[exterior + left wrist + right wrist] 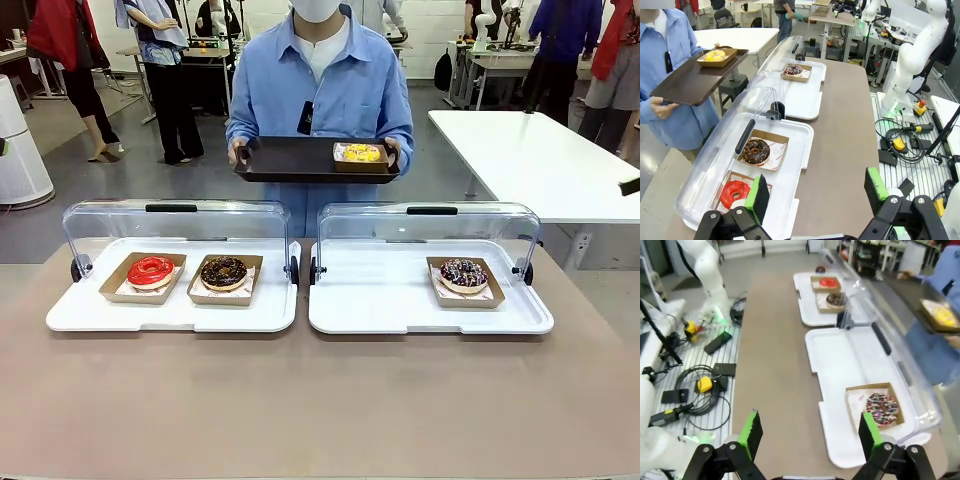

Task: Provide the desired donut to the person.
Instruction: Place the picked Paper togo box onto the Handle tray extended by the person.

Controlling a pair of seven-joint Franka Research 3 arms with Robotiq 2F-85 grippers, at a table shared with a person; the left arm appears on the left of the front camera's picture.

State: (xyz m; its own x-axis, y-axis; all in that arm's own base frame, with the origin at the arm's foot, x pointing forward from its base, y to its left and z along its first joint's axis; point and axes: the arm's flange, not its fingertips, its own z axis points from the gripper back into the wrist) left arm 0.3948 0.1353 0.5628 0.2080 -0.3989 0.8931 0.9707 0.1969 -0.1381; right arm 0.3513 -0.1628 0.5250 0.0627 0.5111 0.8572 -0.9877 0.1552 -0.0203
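The person (320, 90) stands at the far side of the surface (320, 410) and holds a dark tray (290, 160) in both hands. A yellow donut (360, 153) in its cardboard box sits toward one end of that tray. We judge from this that a donut has reached the person and the handover may be largely done. We cannot tell whether another one is wanted.

On the surface, two white trays lie side by side with their clear lids (175, 222) raised. The left white tray (170, 318) holds a red donut (150, 270) and a chocolate donut (223, 272), each in its box. The right white tray (380, 305) holds a sprinkled donut (463, 274) at its right end, and the rest of it is bare. If the task is finished, what is left may be no more than closing the lids.

The front view gives us the whole layout head-on, including which tray holds what and the person's grip on the dark tray. The wrist views add the pincers. The left pincer (816, 186) hangs above the near edge of the surface with its fingers spread wide and nothing between them. The right pincer (810, 429) is likewise wide apart and empty, well back from the sprinkled donut. Each wrist view also takes in the other white arm (912, 55) and the cables and boxes beside the surface. In the right wrist view the person's side is blurred.
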